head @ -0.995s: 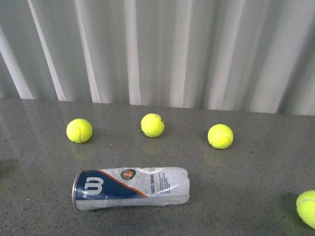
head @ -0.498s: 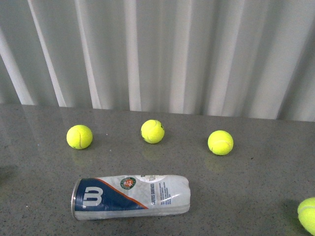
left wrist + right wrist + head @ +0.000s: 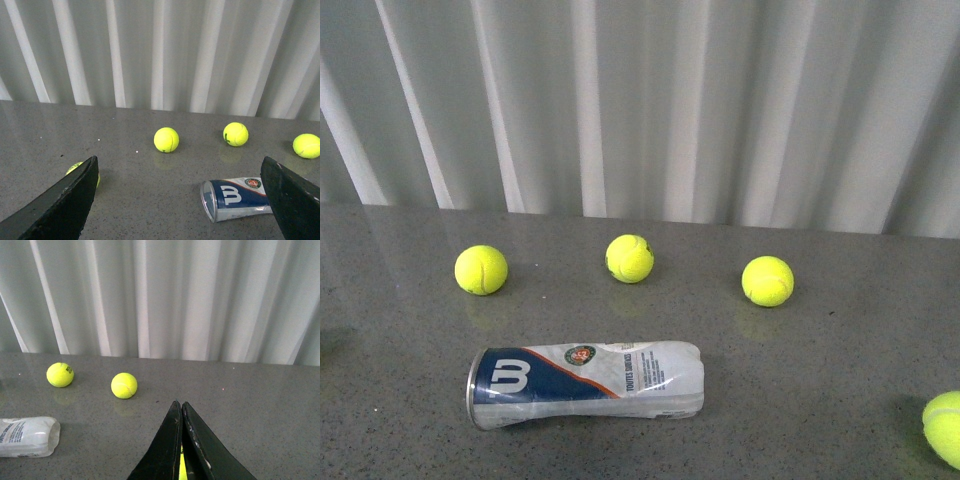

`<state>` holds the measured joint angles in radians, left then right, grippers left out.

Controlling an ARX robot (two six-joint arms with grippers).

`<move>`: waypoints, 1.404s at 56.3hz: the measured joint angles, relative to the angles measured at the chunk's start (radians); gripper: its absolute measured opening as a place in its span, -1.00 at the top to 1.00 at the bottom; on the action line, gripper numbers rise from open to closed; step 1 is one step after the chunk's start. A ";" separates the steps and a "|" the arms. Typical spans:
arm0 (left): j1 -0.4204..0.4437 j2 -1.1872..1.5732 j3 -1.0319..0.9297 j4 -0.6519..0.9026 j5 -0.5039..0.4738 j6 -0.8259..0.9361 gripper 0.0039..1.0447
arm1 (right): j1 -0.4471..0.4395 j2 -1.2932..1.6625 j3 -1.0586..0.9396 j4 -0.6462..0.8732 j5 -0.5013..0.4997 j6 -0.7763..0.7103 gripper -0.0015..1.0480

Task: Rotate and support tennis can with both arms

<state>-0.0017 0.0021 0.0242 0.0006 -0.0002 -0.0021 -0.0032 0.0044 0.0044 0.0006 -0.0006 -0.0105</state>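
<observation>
1. Front view: the tennis can lies on its side on the grey surface, with its metal rim to the left and the white "W" on the label showing
2. Front view: beyond the can, well apart from it, the left ball, centre ball and right ball sit in a row; a fourth ball is cut off at the right edge
3. Left wrist view: the left tool is spread wide and grips nothing; the can lies beyond it, its far end covered by one finger, while the other finger covers a half-hidden ball
4. Right wrist view: the right tool has its fingers pressed together, with a yellow sliver showing in the slit lower down; the can's dented end shows well apart from the tool
</observation>
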 joint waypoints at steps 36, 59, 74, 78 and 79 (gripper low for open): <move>-0.079 0.697 0.491 0.004 0.150 0.032 -0.87 | 0.001 -0.001 0.000 0.000 0.000 0.000 -0.87; -0.187 1.604 0.642 0.300 0.177 -0.125 -0.87 | 0.001 -0.001 0.000 0.000 0.000 0.001 -0.86; -0.135 1.745 0.618 0.417 0.149 -0.168 -0.87 | 0.001 -0.001 0.000 0.000 0.000 0.001 -0.86; -0.127 1.791 0.618 0.432 0.171 -0.198 -0.87 | 0.001 -0.001 0.000 0.000 0.000 0.001 -0.86; -0.126 1.800 0.618 0.433 0.178 -0.208 -0.87 | 0.001 -0.001 0.000 0.000 0.000 0.001 -0.86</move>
<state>-0.1280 1.8023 0.6422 0.4332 0.1780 -0.2100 -0.0025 0.0036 0.0044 0.0006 -0.0006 -0.0097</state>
